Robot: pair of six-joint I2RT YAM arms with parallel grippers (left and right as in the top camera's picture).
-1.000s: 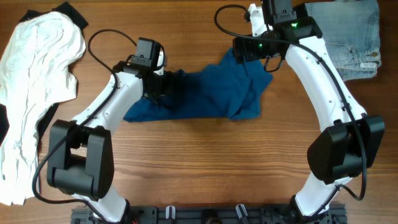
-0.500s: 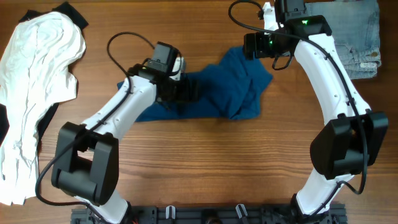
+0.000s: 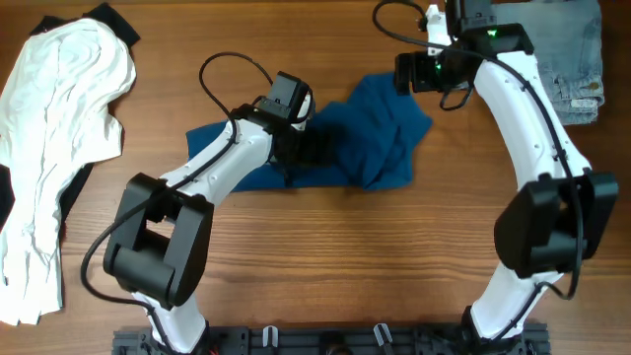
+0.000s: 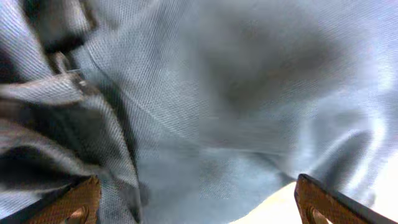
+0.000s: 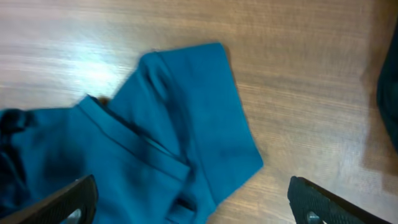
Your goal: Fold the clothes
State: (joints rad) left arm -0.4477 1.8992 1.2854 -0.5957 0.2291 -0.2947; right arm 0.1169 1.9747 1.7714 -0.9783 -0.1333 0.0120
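The dark-blue shirt (image 3: pixel 385 128) lies crumpled on the wooden table (image 3: pixel 325 237) at centre back. My left gripper (image 3: pixel 314 146) hovers low over the shirt's middle, open. In the left wrist view its fabric (image 4: pixel 249 93) fills the frame, and the left gripper (image 4: pixel 199 208) has its jaws wide apart with cloth beneath them. My right gripper (image 3: pixel 404 74) is open above the shirt's top right corner. The right wrist view shows that gripper (image 5: pixel 196 205) over a folded sleeve of the shirt (image 5: pixel 174 137). The white garment (image 3: pixel 59 128) lies in a heap at far left. The pale-blue jeans (image 3: pixel 572 59) sit at the back right.
A black cloth (image 3: pixel 110 18) shows from under the white garment at the back left. A black rail (image 3: pixel 325 340) runs along the table's front edge. Both arms' cables loop above the shirt. Bare wood (image 5: pixel 298 74) lies right of the sleeve.
My left gripper has slid rightward across the shirt, from its left part to its middle. The right gripper has drifted slightly right. The shirt has hardly shifted.
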